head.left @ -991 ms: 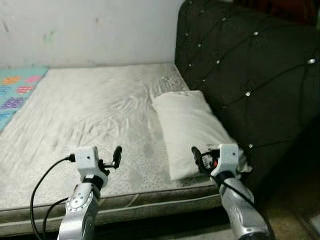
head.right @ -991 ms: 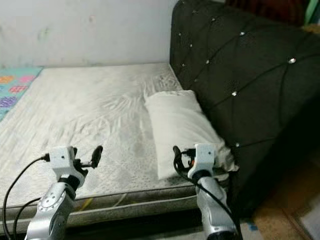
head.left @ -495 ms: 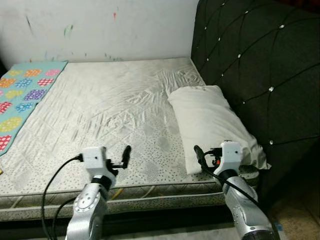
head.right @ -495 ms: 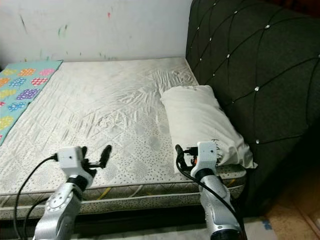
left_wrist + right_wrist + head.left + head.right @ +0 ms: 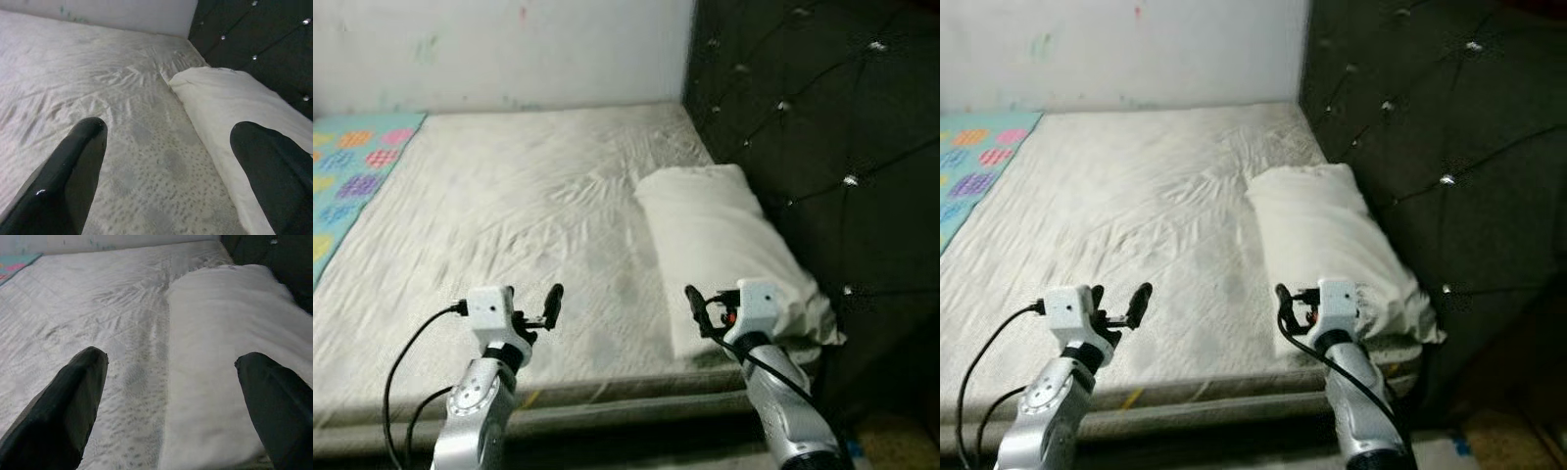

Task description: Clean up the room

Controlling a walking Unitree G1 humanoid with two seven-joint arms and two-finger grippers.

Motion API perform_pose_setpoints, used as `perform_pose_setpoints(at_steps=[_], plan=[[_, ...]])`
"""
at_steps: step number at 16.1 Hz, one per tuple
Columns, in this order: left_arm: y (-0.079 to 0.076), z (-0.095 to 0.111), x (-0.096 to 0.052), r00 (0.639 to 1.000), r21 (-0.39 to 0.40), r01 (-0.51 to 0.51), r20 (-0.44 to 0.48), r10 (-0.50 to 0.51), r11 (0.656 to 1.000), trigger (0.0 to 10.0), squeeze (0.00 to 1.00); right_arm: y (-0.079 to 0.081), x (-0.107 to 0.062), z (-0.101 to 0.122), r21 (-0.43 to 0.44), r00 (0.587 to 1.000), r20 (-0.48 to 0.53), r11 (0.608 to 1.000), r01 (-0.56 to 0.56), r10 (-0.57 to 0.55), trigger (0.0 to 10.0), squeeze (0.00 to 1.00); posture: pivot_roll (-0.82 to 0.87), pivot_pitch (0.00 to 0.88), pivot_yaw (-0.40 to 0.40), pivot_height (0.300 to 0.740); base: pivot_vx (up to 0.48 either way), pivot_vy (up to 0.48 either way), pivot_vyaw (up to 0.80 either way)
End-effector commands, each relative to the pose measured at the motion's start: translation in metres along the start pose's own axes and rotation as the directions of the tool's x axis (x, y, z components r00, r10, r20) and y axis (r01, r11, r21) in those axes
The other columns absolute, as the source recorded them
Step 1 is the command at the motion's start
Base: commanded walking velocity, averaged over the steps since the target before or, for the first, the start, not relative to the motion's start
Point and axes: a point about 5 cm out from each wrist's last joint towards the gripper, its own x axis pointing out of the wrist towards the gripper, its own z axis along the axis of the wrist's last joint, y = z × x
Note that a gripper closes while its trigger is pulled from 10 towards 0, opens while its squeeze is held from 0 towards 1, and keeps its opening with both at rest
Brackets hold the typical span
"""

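Fig.: white pillow (image 5: 724, 250), oblong and plump w/ a crumpled near corner, lies lengthwise on the bed's right side, against the black tufted headboard (image 5: 822, 127) w/ shiny studs; the mattress (image 5: 509, 215) wears a pale quilted sheet, wrinkled, speckled nr the front edge, and a patterned turquoise blanket (image 5: 347, 166) covers the far left. Left gripper (image 5: 530, 304) and right gripper (image 5: 715, 311) hover over the front edge, each w/ fingers spread wide and holding nothing, right one just beside the pillow's near end. Pillow prob. light, soft, floppy, non-fragile; best pinched at a short end or corner, where fabric bunches.
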Motion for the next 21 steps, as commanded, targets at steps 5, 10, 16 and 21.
perform_pose_setpoints(at_steps=[5, 10, 16, 21], plan=[[-0.003, 0.001, 0.003, 1.0, -0.001, -0.009, -0.002, 0.009, 1.0, 10.0, 0.0, -0.006, 0.0, 0.005, -0.01, 1.0, 0.016, 1.0, 0.011, -0.011, 10.0, 0.0, -0.09, 0.0, 0.038, 0.74, 0.057, 0.0, 0.0], [-0.002, 0.001, 0.004, 1.0, -0.015, -0.017, -0.007, 0.016, 1.0, 10.0, 0.0, -0.005, 0.0, 0.005, -0.016, 1.0, 0.017, 1.0, 0.004, -0.004, 10.0, 0.0, -0.09, 0.0, 0.038, 0.74, 0.0, 0.051, 0.16], [-0.002, 0.003, 0.003, 1.0, 0.003, -0.022, -0.007, 0.022, 1.0, 10.0, 0.0, -0.002, -0.004, 0.014, -0.05, 0.998, 0.065, 0.999, -0.006, 0.01, 10.0, 0.0, -0.09, 0.0, 0.039, 0.74, 0.0, 0.176, 0.42], [0.014, 0.001, -0.01, 0.997, -0.014, -0.078, -0.021, 0.077, 0.997, 10.0, 0.0, 0.007, -0.018, 0.016, -0.015, 0.996, 0.089, 1.0, -0.001, 0.002, 10.0, 0.0, -0.09, 0.0, 0.043, 0.74, 0.0, 0.0, 0.0]])
